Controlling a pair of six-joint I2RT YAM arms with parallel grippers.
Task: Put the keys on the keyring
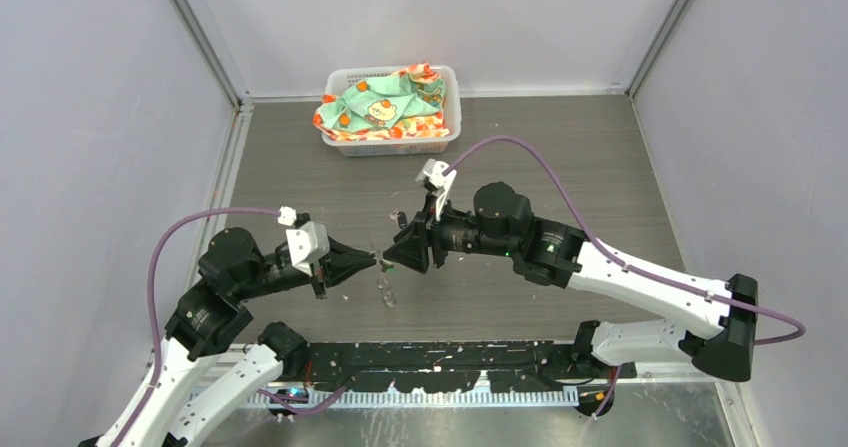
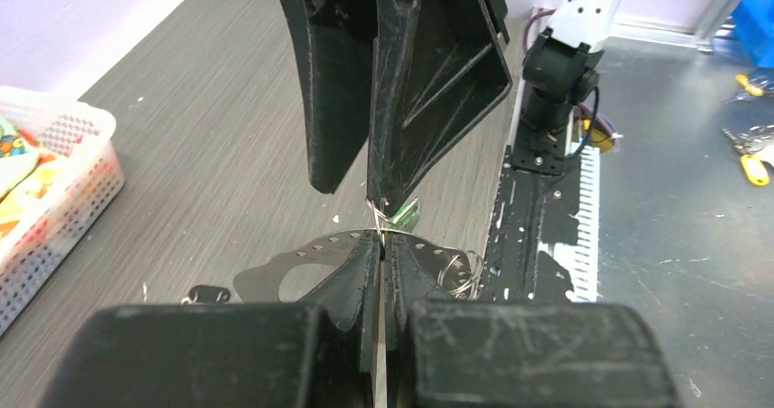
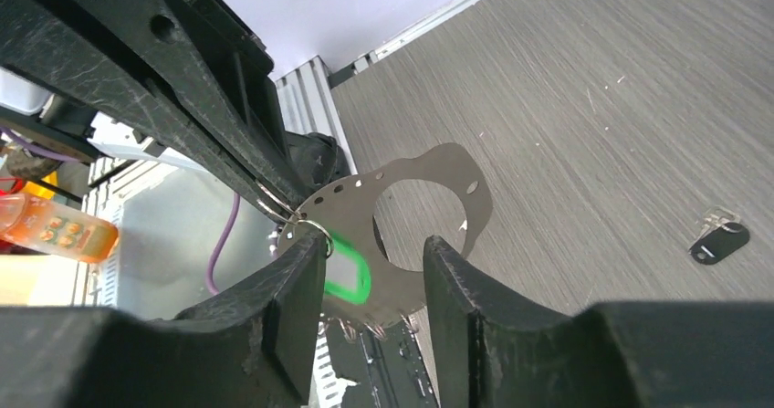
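- Left wrist view — left gripper (image 2: 380, 244) clenched on the rim of the keyring (image 3: 456, 180), held above the tabletop (image 3: 593, 107) near its near edge.
- Right gripper (image 3: 376, 244) jaws released — straddling keyring and green key (image 3: 347, 276).
- Black key (image 3: 719, 242) lies flat, well apart.

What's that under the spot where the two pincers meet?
A thin silver keyring with a big round hole, and a green-headed key against it. The fingers of the right pincer cover part of its edge, but it is held up clear of the table.
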